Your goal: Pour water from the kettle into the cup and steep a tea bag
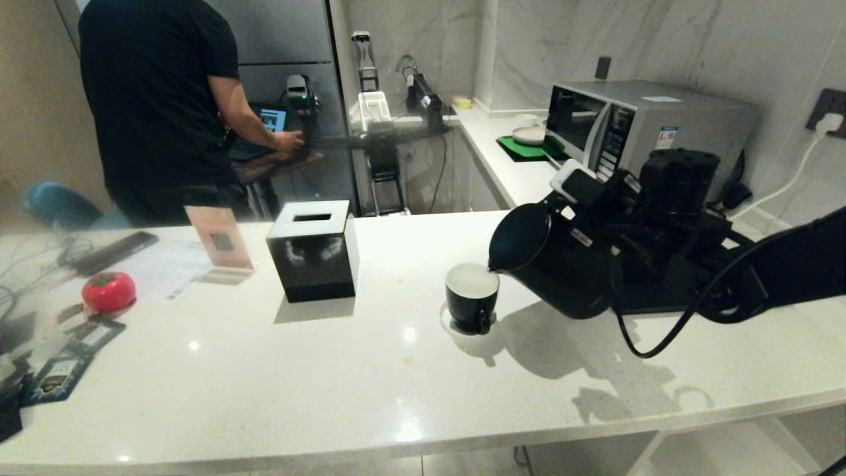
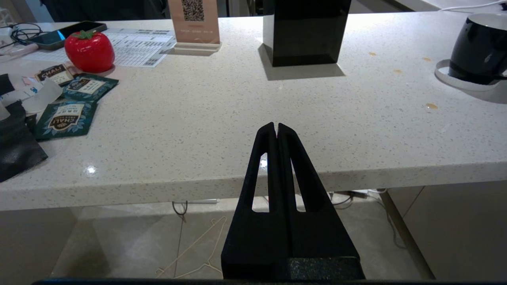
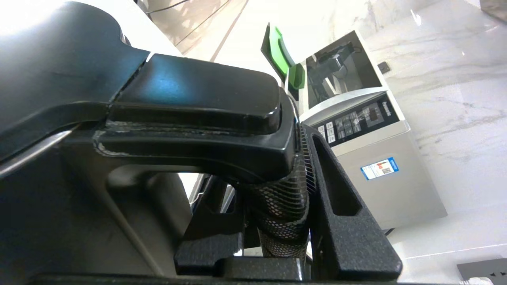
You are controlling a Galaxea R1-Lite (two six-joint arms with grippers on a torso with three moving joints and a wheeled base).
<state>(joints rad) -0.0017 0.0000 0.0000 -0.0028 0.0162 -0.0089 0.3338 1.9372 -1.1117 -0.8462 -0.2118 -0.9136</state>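
The matte black kettle point(image 1: 555, 264) hangs tilted over the counter, its spout just above the rim of the cup point(image 1: 471, 297). The cup is a glossy black mug with a white inside, standing on a white coaster point(image 2: 445, 75). I cannot make out water in it. My right gripper point(image 3: 273, 174) is shut on the kettle's mesh-wrapped handle point(image 3: 283, 198), one finger on each side. My left gripper point(image 2: 276, 126) is shut and empty, low in front of the counter's front edge, left of the cup point(image 2: 479, 47). The wrapped tea bags are at the far left.
A black cube tissue box point(image 1: 310, 251), a QR sign point(image 1: 220, 244) and a red tomato-shaped thing point(image 1: 109, 291) stand left of the cup. Teal packets point(image 1: 59, 370) lie at the far left. A microwave point(image 1: 634, 125) stands behind my right arm. A person point(image 1: 158, 99) stands at the back left.
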